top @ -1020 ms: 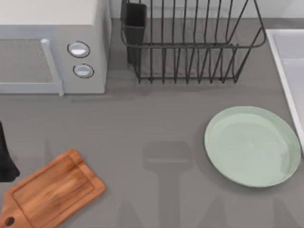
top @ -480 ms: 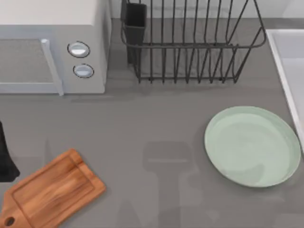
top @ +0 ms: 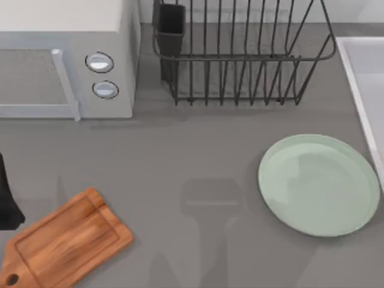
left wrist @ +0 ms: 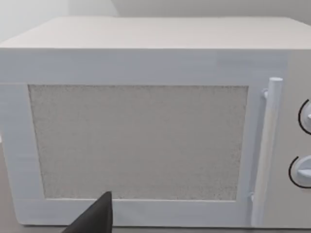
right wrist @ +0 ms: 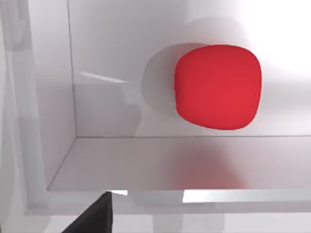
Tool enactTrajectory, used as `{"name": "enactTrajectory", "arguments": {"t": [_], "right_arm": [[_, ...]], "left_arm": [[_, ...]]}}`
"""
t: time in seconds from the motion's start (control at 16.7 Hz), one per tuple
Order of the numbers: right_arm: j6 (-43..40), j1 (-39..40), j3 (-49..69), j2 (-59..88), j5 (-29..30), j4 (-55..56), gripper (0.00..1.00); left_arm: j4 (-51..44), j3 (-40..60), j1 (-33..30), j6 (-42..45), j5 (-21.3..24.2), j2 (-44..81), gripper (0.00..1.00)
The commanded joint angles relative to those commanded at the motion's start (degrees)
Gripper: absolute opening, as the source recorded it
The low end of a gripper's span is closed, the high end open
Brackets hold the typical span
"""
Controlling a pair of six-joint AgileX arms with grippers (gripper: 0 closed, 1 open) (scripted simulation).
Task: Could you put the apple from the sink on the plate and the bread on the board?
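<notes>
The red apple (right wrist: pixel 217 87) lies on the floor of the white sink (right wrist: pixel 146 165), near one of its walls. My right gripper (right wrist: pixel 95 216) hangs above the basin, apart from the apple, with a dark part of it at the picture's edge. The sink's pale rim (top: pixel 360 78) runs along the table's right side. Just left of it lies the pale green plate (top: pixel 318 185), bare. The wooden board (top: pixel 66 243) sits bare at the front left, handle toward the front. My left arm (top: pixel 6 201) is parked at the left edge, its gripper (left wrist: pixel 95 216) facing the microwave. The bread is out of view.
A white microwave (top: pixel 66 60) with its door shut stands at the back left. A black wire dish rack (top: pixel 240 54) stands at the back centre. Grey tabletop (top: pixel 192 162) lies between the board and the plate.
The arm's shadow that lay over the plate's front right has shifted across the plate. The plate, the board and my left arm have stayed put.
</notes>
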Motion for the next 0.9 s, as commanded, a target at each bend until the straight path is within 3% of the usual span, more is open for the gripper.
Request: {"name": "enactTrajectory", "arguments": {"t": [0.24,0.6,0.9], "right_arm": [[-1.06,-1.13,5.48,7.81,0.00,-4.03,1.00],[-1.07,-0.89,5.55,8.22,0.01,-4.00,1.00],[-1.01,-1.00,2.44,14.86,0.06,5.23,1.00]], "left_arm": [[0.00,0.00,0.00,0.00,0.00,0.00,1.00],[0.00,0.00,0.00,0.00,0.00,0.00,1.00],[0.00,0.00,0.00,0.00,0.00,0.00,1.00]]}}
